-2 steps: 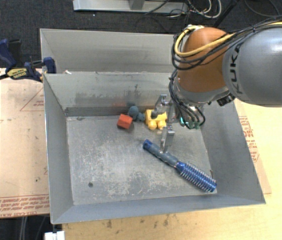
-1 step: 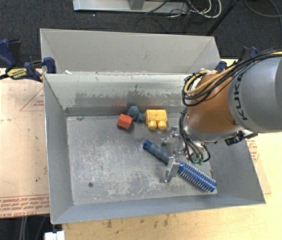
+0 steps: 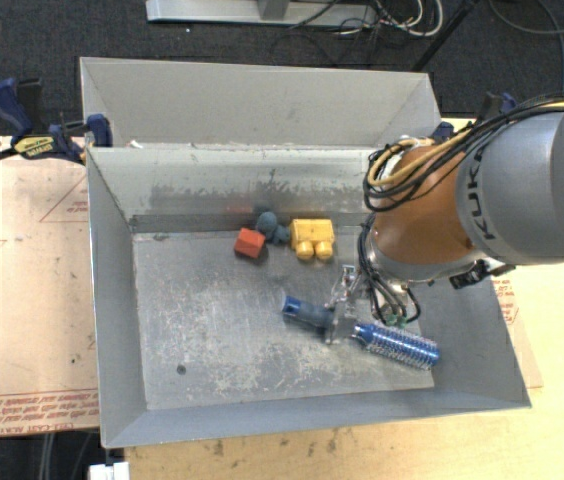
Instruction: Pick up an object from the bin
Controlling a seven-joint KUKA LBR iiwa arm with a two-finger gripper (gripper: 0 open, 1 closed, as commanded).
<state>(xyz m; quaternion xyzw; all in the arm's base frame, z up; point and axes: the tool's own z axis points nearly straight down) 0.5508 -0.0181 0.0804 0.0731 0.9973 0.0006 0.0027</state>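
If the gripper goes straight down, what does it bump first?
Probably the middle of the blue round brush, just under the gripper; depth is unclear, so it might meet the grey metal bin's floor beside it instead.

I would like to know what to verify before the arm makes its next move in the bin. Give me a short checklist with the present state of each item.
1. Gripper is inside the grey bin, away from its walls: ok.
2. A target is close: the handle of the blue round brush lies right beside the gripper: ok.
3. The brush is actually gripped: cannot tell.
4. Room on the other side: the brush's bristly head lies very close and may get bumped: not ok.
5. Red block, dark ball and yellow toy lie apart, near the back wall: ok.
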